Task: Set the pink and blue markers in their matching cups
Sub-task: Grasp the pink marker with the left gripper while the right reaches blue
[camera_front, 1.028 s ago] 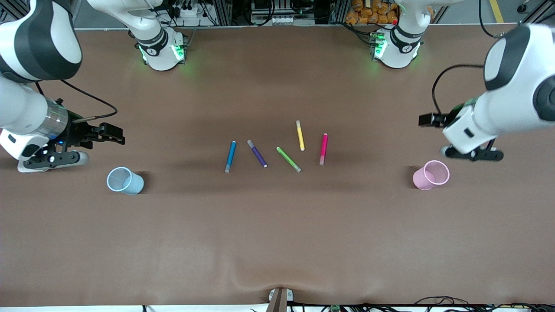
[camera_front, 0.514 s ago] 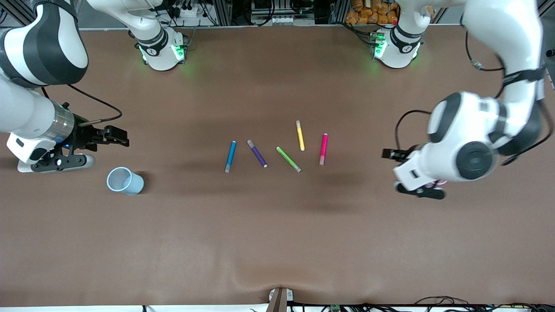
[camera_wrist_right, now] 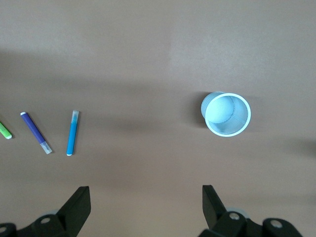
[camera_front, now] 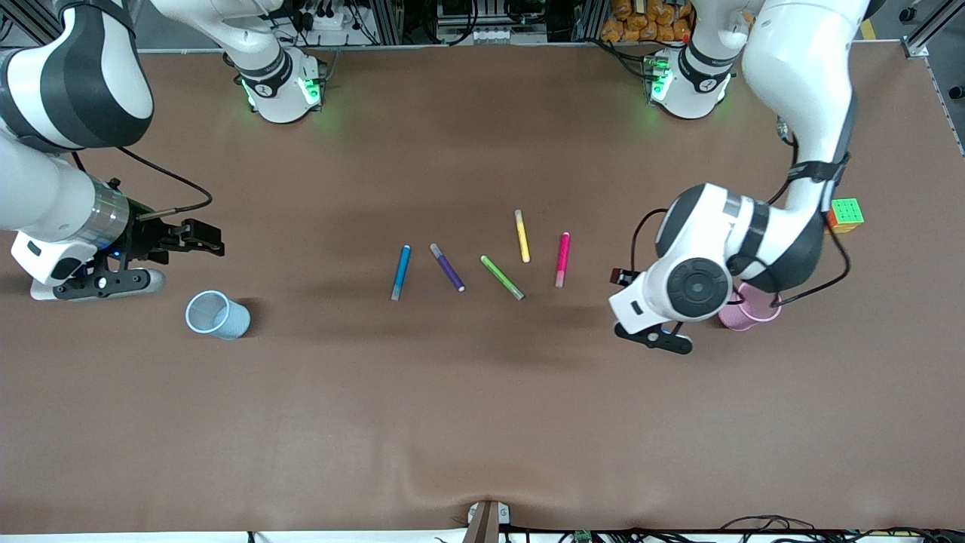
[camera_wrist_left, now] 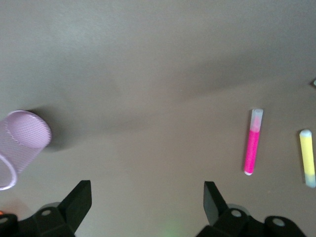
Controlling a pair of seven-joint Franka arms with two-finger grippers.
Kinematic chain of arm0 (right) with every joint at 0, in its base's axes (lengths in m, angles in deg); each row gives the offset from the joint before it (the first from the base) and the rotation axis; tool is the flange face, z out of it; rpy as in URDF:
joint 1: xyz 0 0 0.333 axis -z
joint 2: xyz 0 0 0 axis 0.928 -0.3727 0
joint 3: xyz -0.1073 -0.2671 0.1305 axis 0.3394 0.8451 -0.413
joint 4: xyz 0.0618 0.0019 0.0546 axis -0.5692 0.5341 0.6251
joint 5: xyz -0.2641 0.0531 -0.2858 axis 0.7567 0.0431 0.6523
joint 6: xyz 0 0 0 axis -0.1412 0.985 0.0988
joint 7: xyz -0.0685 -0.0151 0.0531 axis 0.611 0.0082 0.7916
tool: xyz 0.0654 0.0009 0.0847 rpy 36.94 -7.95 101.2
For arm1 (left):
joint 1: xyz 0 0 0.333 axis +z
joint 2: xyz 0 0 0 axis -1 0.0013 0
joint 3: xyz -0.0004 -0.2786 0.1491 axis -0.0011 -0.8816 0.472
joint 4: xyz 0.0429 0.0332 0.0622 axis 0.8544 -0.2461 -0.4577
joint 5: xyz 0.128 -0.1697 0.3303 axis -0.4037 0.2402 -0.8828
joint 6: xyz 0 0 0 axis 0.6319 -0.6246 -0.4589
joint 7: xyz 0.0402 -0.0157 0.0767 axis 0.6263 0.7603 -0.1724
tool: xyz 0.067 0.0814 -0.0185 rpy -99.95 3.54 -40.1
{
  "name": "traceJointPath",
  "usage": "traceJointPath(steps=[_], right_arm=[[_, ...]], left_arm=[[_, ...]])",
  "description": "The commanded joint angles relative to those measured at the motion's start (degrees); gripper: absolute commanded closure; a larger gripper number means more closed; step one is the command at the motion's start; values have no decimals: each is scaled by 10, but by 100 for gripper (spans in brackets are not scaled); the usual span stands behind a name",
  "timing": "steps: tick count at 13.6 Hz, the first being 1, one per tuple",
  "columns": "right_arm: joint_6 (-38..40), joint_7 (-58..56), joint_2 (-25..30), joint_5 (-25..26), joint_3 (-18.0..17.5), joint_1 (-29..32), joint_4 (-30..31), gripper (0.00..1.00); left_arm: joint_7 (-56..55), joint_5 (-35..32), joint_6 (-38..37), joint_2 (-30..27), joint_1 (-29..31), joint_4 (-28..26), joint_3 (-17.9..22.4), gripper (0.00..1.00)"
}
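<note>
1. Five pens lie mid-table in my front view; the pink marker (camera_front: 562, 259) and blue marker (camera_front: 400, 272) flank them. Pink cup (camera_front: 754, 313) sits partly under the left arm; blue cup (camera_front: 217, 314) is at the right arm's end.
2. Left wrist view: left gripper (camera_wrist_left: 148, 207) spread wide over bare table between cup and pink marker.
3. Right wrist view: right gripper (camera_wrist_right: 146, 207) spread wide, empty, waiting.

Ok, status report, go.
Left gripper open, over table between pink marker and pink cup. Right gripper open, waiting by blue cup. Nothing blocking.

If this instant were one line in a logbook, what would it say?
left gripper: open, over table between pink marker and pink cup | right gripper: open, waiting by blue cup | blue marker: untouched
</note>
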Motion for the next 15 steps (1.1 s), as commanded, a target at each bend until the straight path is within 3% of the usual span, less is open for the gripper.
traceJointPath(steps=[1, 5, 8, 11, 12, 15], right_arm=[[-5, 5, -1, -4, 0, 0, -2, 0], [-2, 4, 0, -4, -1, 4, -1, 0], [-5, 5, -4, -5, -1, 4, 0, 0], [-5, 43, -8, -10, -1, -8, 0, 0], [-5, 69, -15, -27, -1, -18, 0, 0], [-9, 132, -38, -60, -1, -34, 0, 0]], left_arm=[[-100, -8, 8, 26, -40, 3, 1, 0], [-138, -4, 26, 30, -89, -49, 1, 4], [-189, -1, 41, 40, -99, -52, 0, 6], [-189, -5, 79, 63, -106, -50, 0, 14], [-194, 1, 97, 71, -106, -48, 0, 22], [-187, 2, 114, 77, -115, -50, 0, 29]])
